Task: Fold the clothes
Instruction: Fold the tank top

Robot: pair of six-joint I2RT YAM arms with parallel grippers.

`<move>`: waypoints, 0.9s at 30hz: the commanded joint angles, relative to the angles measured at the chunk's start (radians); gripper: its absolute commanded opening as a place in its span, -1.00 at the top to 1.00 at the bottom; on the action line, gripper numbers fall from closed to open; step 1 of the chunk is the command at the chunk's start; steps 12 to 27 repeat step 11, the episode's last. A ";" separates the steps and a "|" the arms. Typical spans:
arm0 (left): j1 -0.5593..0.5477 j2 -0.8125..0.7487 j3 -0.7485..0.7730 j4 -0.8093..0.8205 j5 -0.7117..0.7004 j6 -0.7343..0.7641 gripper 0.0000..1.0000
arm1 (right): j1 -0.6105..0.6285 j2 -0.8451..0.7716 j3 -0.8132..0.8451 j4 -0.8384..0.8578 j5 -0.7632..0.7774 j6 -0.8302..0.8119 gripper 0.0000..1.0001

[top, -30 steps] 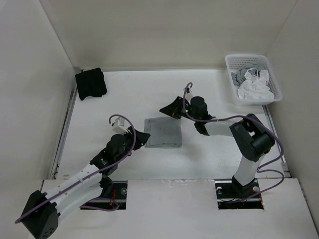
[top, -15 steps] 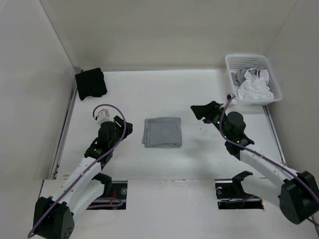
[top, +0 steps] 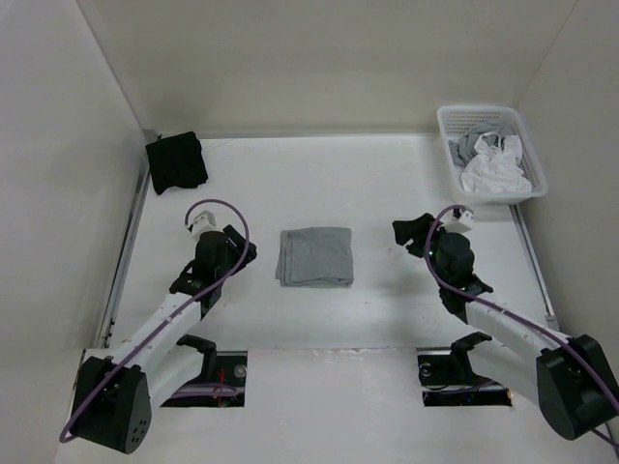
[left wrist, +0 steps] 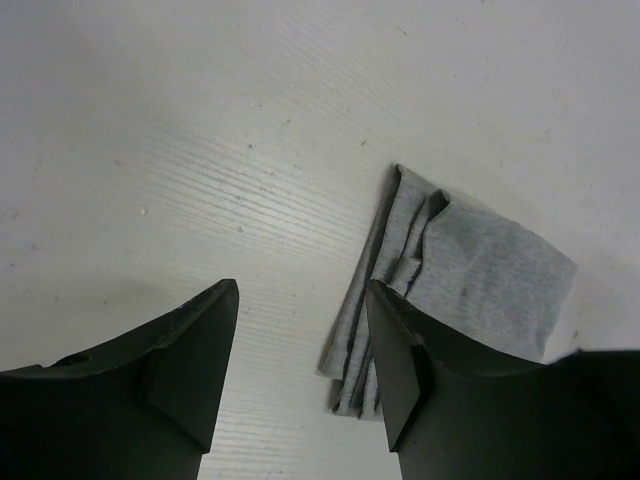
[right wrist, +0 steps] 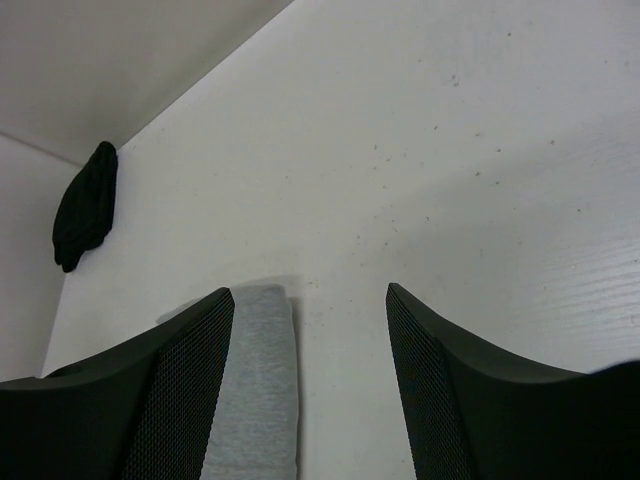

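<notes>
Holding crumpled laundry (top: 493,170): basket (top: 474,109); tank top (top: 315,256) outside

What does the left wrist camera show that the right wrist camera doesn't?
Left wrist only: the layered edges of the folded grey tank top, close up. Right wrist only: the black folded cloth at the far wall. Both: the tank top on the white table, with the left hand and right hand each open and holding nothing.
</notes>
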 commanded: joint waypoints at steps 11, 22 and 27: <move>-0.051 0.086 0.047 0.116 0.000 0.043 -0.09 | -0.007 0.029 0.022 0.048 0.005 -0.006 -0.34; -0.051 0.086 0.047 0.116 0.000 0.043 -0.09 | -0.007 0.029 0.022 0.048 0.005 -0.006 -0.34; -0.051 0.086 0.047 0.116 0.000 0.043 -0.09 | -0.007 0.029 0.022 0.048 0.005 -0.006 -0.34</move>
